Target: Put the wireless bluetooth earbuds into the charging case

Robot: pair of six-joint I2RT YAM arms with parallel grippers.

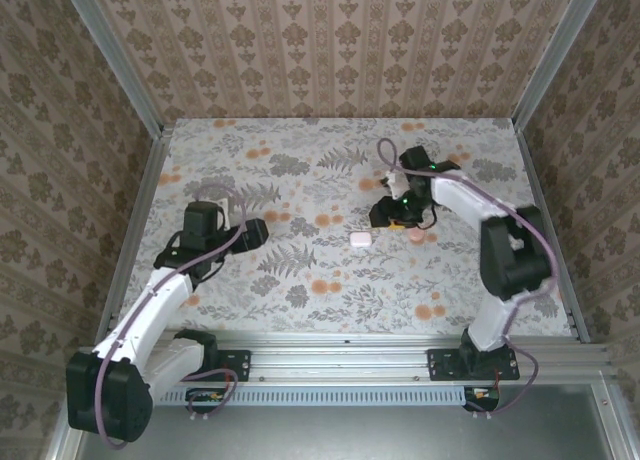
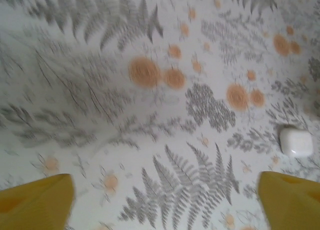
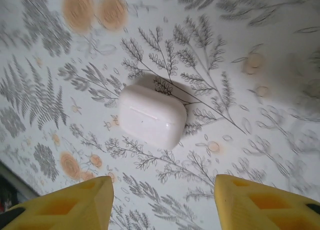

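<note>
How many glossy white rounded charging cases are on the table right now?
1. The glossy white rounded plastic charging case lies closed on the floral table, just ahead of the open right gripper, untouched. Another could hide beneath the arms.

Table cloth (image 1: 300, 180): off-white ground w/ grey fern prints + orange blossom spots; walls (image 1: 330, 40) tan wallpaper, vert. stripes w/ brown damask motifs. Charging case (image 3: 151, 117) plain glossy white; small disc (image 1: 414, 236) pinkish. Arms (image 1: 150, 310) white links w/ black joints, cables (image 1: 382, 156) purple; left gripper (image 2: 165, 195) fingers mustard-yellow, right gripper (image 3: 163, 200) fingers brighter yellow; frame rails (image 1: 340, 355) silver-grey.
</note>
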